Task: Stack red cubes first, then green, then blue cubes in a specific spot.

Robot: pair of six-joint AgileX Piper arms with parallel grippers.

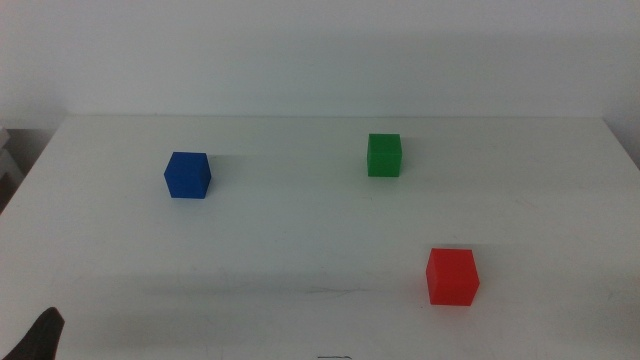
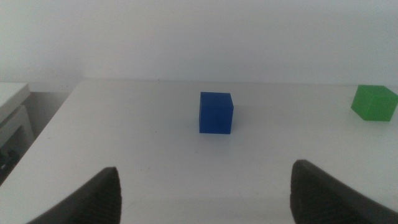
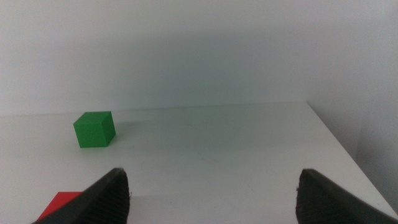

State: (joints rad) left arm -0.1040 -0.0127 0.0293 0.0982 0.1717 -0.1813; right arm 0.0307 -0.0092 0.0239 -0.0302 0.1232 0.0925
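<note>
Three cubes stand apart on the white table. The red cube (image 1: pixel 453 276) is at the front right, the green cube (image 1: pixel 384 155) behind it toward the middle, and the blue cube (image 1: pixel 187 175) at the left. My left gripper (image 2: pixel 205 190) is open and empty, well short of the blue cube (image 2: pixel 216 112), with the green cube (image 2: pixel 374 102) off to one side. Only a dark tip of it (image 1: pixel 40 335) shows in the middle view. My right gripper (image 3: pixel 214 193) is open and empty, short of the green cube (image 3: pixel 94 129). A corner of the red cube (image 3: pixel 59 205) shows beside one jaw.
The white table (image 1: pixel 300 240) ends at a back edge against a pale wall. Its left edge (image 2: pixel 53 121) and right edge (image 3: pixel 339 140) show in the wrist views. Some white furniture (image 2: pixel 12 115) stands off the table's left side.
</note>
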